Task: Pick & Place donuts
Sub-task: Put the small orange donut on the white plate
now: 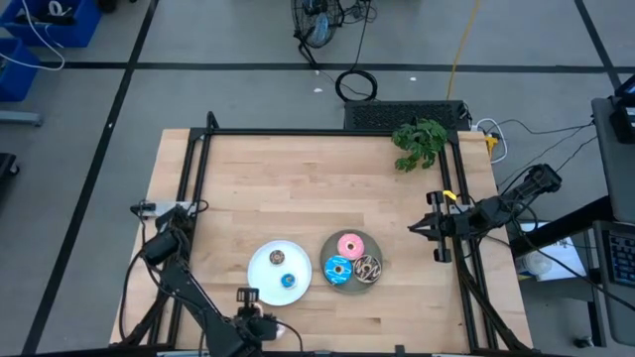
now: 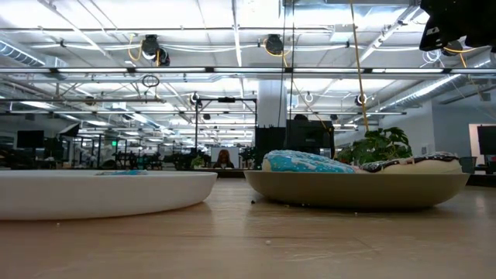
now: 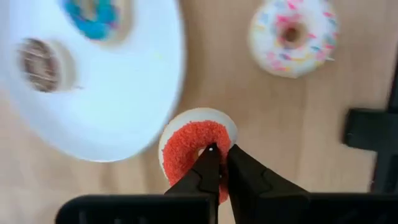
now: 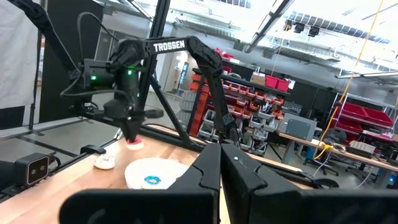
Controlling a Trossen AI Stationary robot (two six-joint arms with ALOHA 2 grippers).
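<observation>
The red donut [image 3: 194, 149] is sitting pinched in the left gripper [image 3: 219, 154], just off the white plate's [image 1: 266, 273] edge at about 7 o'clock, near the table's front edge. The white donut [image 3: 293, 36] is lying on the wood close by. The right gripper [image 4: 221, 149] is waiting with fingers closed together, empty, out at 3 o'clock from the grey plate [image 1: 331, 245].

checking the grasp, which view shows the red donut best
The left wrist view: the red donut fills the centre, left gripper jaws closed on its ring. The right wrist view shows it tiny and distant; the high and low views don't show it.
</observation>
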